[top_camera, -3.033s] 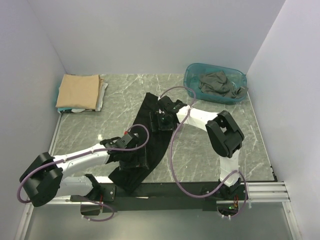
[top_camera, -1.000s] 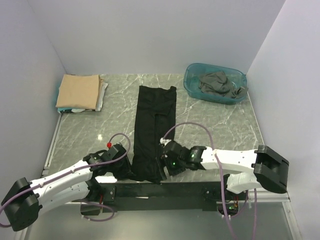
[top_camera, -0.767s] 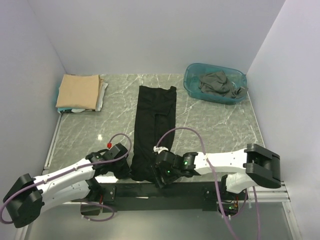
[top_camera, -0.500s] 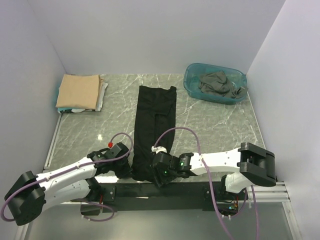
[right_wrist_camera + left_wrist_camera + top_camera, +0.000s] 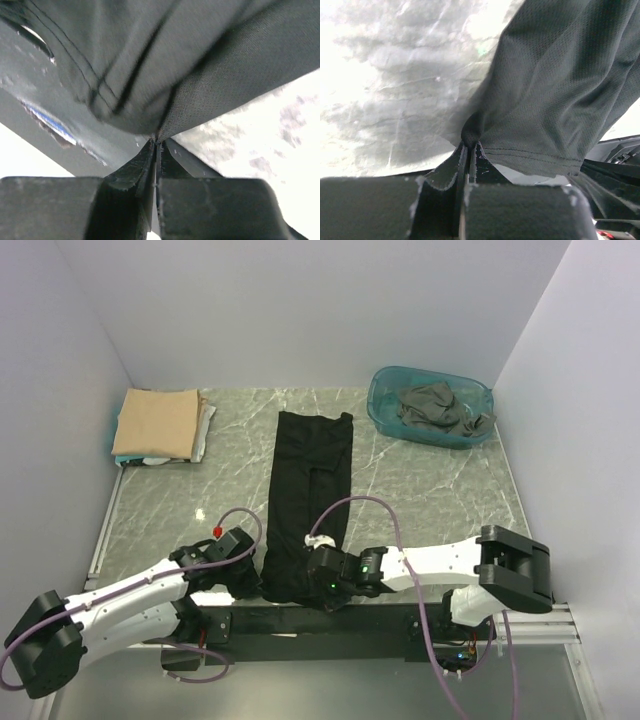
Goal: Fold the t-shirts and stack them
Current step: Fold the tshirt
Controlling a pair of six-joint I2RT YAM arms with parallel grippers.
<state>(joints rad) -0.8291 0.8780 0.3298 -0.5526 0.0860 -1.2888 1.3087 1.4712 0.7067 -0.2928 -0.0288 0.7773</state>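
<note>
At near worktop [image 5: 430,505] edge, left hand [image 5: 469,150] and right hand [image 5: 156,144] are each clamping black t-shirt [image 5: 312,480] hem; best lifting both level.

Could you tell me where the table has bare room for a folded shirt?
The table is bare between the tan stack and the black t-shirt, and more widely right of it, before the teal tub. The near edge is crowded: left fingers and right fingers pinch the hem there.

Left arm [image 5: 135,592] low, left claw [image 5: 468,147] clamped, right arm [image 5: 440,562] low, right claw [image 5: 156,142] clamped
</note>
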